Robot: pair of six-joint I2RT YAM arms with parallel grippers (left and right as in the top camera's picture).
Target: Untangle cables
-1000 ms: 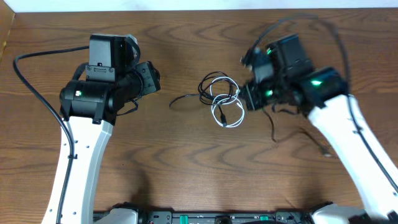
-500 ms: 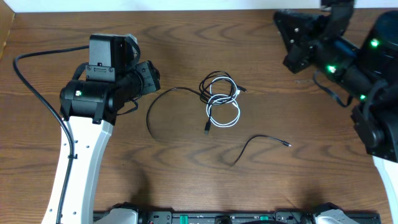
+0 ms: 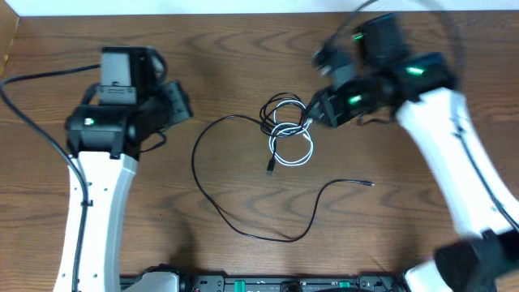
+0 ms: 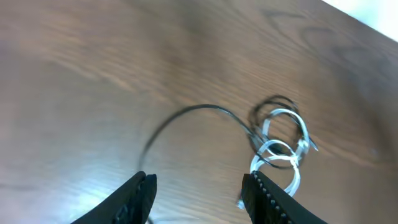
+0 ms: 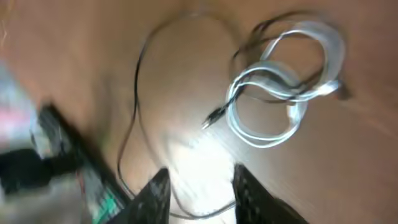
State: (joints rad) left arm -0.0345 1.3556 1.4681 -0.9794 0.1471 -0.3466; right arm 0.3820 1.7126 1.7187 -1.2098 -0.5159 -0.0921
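The cables lie mid-table: a white cable [image 3: 293, 146] coiled in small loops, tangled with a black cable [image 3: 212, 203] whose long tail sweeps left, forward and back to the right. My left gripper [image 3: 183, 105] hangs open to the left of them. In its wrist view the left gripper [image 4: 199, 188] holds nothing, and the tangle [image 4: 281, 140] lies ahead to the right. My right gripper [image 3: 311, 119] hovers at the right edge of the coils. The right wrist view is blurred. There the right gripper [image 5: 200, 185] has its jaws apart over the table and the white coil [image 5: 283, 81] lies beyond.
The thick black arm cord [image 3: 36, 122] loops out to the left of the left arm. The table's back edge [image 3: 259, 11] runs along the top, and a black rail [image 3: 268, 284] lines the front edge.
The right arm swung up to the far right corner and came back down beside the coils, with its jaws now apart. The black cable's tail lies drawn out in a long loop. The left arm shifted slightly left.
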